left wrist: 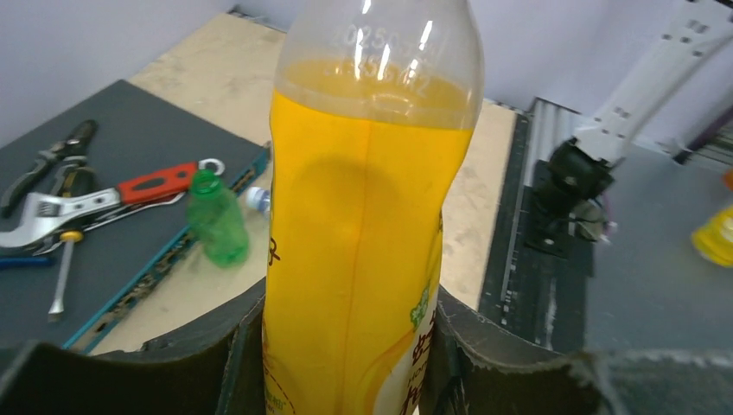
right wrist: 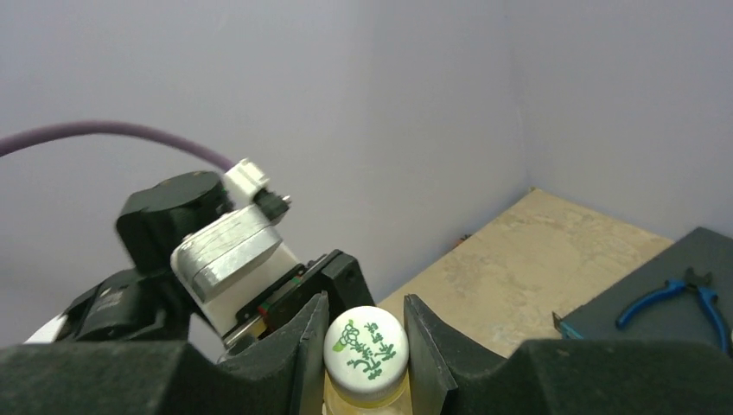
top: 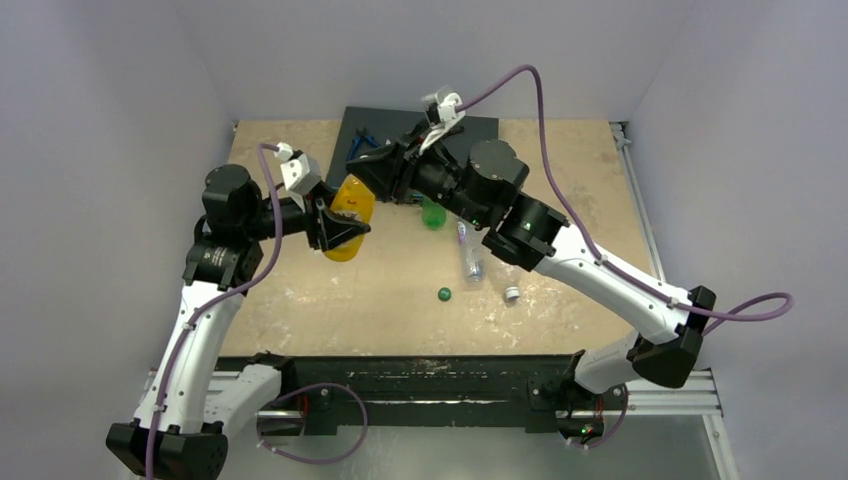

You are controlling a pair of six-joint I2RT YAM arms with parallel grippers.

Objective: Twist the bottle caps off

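Since the overhead shot comes first: the left pincer [top: 345,228] is clamped round the middle of the orange-yellow bottle [top: 352,200], over the left-centre of the worktop [top: 300,290]. The right pincer [top: 385,175] sits at that bottle's top end. Just to the right there's a green bottle [top: 432,213], then a clear bottle [top: 470,250] lying on its side. A dark green cap [top: 444,294] and a white cap [top: 512,294] lie loose nearer the arms.

From the left wrist cam, the orange-yellow one fills the frame, wedged tight between both fingers [left wrist: 233,363]. The green one is behind it, beside a dark mat [left wrist: 130,130] with hand tools [left wrist: 156,183].

On the right wrist cam, both fingers [right wrist: 302,346] are pressed against a printed cap [right wrist: 366,350], one on each side.
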